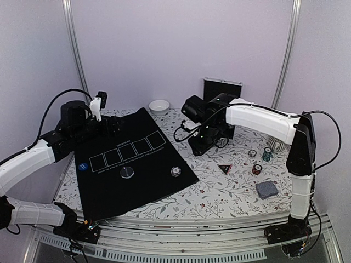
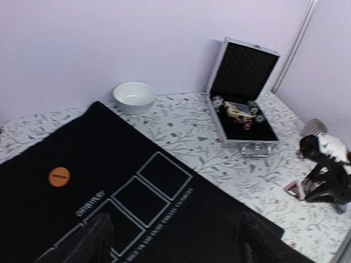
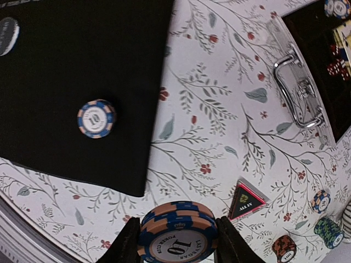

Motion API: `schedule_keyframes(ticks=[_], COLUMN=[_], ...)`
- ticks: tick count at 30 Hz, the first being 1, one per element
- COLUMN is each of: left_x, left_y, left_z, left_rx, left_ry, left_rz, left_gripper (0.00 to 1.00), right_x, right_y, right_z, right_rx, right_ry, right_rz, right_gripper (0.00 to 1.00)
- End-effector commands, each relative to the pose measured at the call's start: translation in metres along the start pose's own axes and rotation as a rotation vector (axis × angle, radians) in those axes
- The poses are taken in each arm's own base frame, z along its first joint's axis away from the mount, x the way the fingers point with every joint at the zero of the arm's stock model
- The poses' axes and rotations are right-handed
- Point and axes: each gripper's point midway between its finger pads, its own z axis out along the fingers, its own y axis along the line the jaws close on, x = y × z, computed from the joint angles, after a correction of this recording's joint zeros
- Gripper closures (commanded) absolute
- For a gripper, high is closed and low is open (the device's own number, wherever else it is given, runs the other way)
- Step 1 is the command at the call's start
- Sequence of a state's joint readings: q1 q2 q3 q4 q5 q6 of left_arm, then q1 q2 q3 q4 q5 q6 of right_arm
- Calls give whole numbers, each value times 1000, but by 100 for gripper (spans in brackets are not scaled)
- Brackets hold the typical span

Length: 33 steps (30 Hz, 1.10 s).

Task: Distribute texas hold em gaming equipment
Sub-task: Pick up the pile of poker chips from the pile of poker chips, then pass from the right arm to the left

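The right hand (image 3: 178, 234) is clenched on a short stack of chips (image 3: 178, 245) in blue and salmon. The top one is marked 10, and the stack is pinched by its rim between the two fingers. It hangs above the flowered worktop (image 1: 219, 192), just off the right edge of the black mat (image 1: 137, 164) that covers the worktop's left half. The left hand (image 2: 174, 233) is released, its fingers (image 2: 93, 241) spread wide with nothing between them, and it hovers over the mat toward the worktop's left edge. A short stack of chips of the same colours stands on the mat near its right corner. The round grey button (image 1: 126, 173) sits to the left of it, well apart. Both lie on the near side of a row of five printed boxes. The black-red triangular marker (image 1: 224, 168) lies on the cloth between the mat and three small stacks of chips (image 1: 256, 169), which are scattered toward the worktop's right edge. A deck of cards (image 1: 266, 189) with patterned backs rests by itself close to the near right corner. At the far edge, right of the middle, the silver-edged case (image 2: 244, 93) stands open with more chips and some cards in its tray. The white bowl (image 2: 134, 97) sits to the left of the case, near the mat's far corner.
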State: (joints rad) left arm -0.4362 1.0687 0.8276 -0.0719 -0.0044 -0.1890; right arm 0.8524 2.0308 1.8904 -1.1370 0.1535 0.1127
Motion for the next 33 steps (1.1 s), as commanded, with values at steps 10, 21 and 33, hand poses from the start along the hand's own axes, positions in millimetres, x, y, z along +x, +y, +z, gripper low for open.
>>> schedule_keyframes(ticks=[10,21,33], left_x=[74,102,126], left_y=[-115,-162,-181], left_z=[-14,-10,7], left_rx=[670,875,872], left_ry=[207,337,457], left_rz=[-523,-618,-619], left_gripper=[17,25,40], right_x=[-23,-34,-43], right_y=[120,160,159], right_z=[-22,-32,-33], right_rx=[-109,-155,-125], right_ry=[-139,-230,-253], right_rz=[-277,-390,-395], right_gripper=[97,97,97])
